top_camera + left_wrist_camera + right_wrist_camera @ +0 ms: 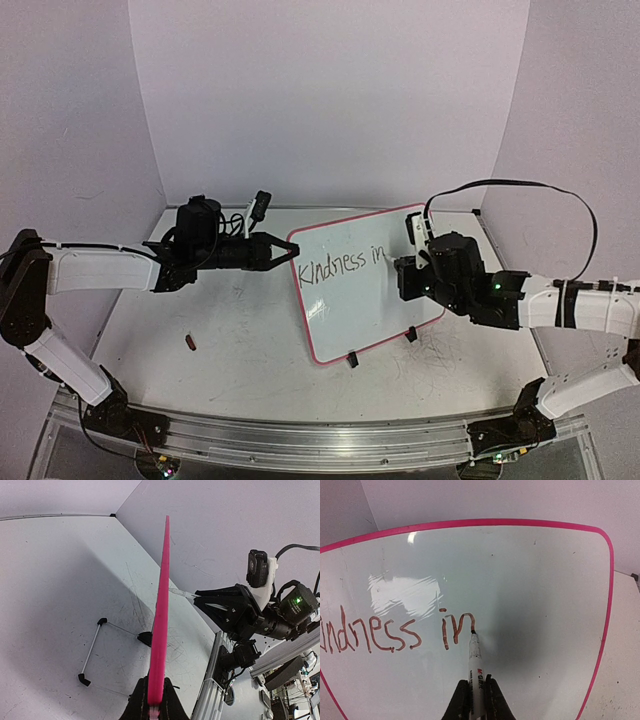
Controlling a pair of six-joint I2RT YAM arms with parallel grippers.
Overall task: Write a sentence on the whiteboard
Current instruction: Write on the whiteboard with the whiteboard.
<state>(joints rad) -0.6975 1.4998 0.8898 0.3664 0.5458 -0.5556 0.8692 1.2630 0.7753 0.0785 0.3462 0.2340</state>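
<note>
R jaws grip marker [475, 666]; L jaws grip whiteboard [370, 310] edge.

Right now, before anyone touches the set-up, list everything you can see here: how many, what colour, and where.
whiteboard: one, white with a pink rim, tilted at mid-table between the arms
words "Kindness in": one line, dark ink, across the board's upper part
marker: one, white barrel with a dark tip, tip at the end of "in"
clip feet: two, black, on the board's near edge
small object: one, dark red, lying on the table left of the board; too small to identify
table: one, scuffed white, under everything
left claw: one, black, closed on the board's rim
right claw: one, black, closed on the marker
</note>
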